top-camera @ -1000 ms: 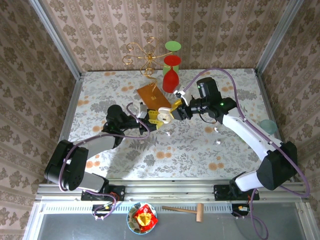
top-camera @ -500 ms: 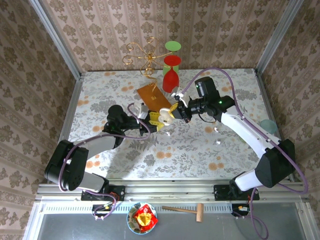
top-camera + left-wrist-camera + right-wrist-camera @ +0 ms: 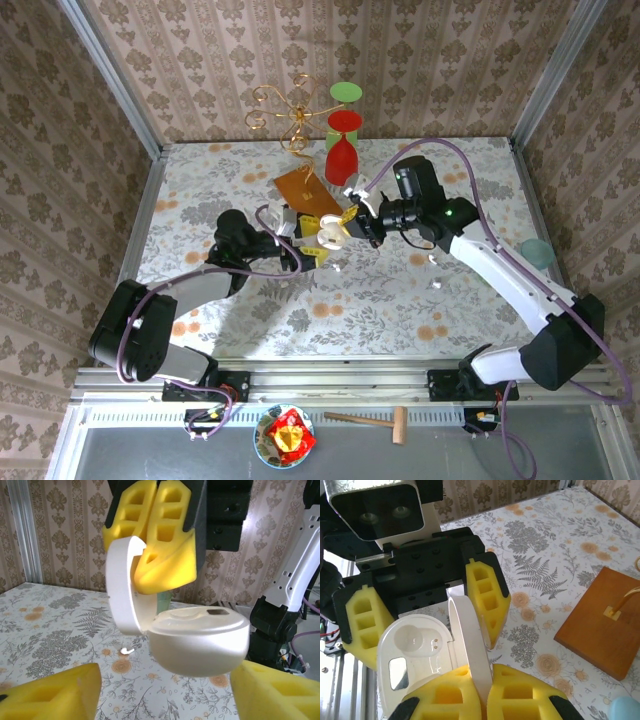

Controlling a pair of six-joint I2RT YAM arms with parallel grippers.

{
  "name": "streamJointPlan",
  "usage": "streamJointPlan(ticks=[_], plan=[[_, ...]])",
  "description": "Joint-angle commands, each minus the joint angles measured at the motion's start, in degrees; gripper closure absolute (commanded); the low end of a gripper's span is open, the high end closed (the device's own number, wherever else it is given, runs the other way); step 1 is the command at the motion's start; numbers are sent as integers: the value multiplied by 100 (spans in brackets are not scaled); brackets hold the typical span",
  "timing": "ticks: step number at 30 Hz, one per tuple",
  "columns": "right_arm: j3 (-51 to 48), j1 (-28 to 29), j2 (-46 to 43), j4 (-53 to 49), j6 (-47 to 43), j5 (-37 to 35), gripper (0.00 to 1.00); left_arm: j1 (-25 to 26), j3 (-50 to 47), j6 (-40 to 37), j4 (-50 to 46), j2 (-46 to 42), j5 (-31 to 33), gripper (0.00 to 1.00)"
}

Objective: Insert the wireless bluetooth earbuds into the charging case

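The white charging case (image 3: 330,232) hangs above the table's middle with its lid open. My right gripper (image 3: 485,690) is shut on the upright lid (image 3: 467,640); the case body (image 3: 415,650) shows two empty wells. My left gripper (image 3: 162,695) is open, its yellow fingers (image 3: 50,695) standing apart on either side below the case body (image 3: 200,640) without touching it. One white earbud (image 3: 127,651) lies on the tablecloth beneath, also seen from above as the earbud (image 3: 337,268). Two more white earbuds (image 3: 432,259) lie to the right.
A wooden base (image 3: 300,190) with a gold wire stand sits just behind the grippers, with a red glass (image 3: 342,160) and a green one beside it. A light blue object (image 3: 538,252) rests by the right wall.
My right gripper has shut on the case lid. My left gripper has opened and let go of the case body, which now hangs from the right gripper.
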State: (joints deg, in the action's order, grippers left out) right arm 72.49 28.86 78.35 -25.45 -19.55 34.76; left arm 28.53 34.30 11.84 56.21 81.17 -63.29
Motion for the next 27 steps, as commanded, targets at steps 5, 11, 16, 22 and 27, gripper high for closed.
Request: streamJointPlan(ticks=[5, 11, 16, 22, 27], plan=[[22, 215, -75, 67, -154, -806, 100, 18, 224, 107, 114, 39, 5, 27], [-17, 221, -88, 178, -143, -864, 100, 28, 252, 157, 103, 74, -44, 36], [-33, 225, -94, 260, -138, -748, 100, 29, 252, 161, 110, 75, -57, 40], [-15, 225, -54, 260, -135, -659, 100, 29, 280, 178, 110, 82, -71, 46], [8, 234, -36, 213, -169, -610, 100, 29, 304, 187, 110, 83, -70, 46]])
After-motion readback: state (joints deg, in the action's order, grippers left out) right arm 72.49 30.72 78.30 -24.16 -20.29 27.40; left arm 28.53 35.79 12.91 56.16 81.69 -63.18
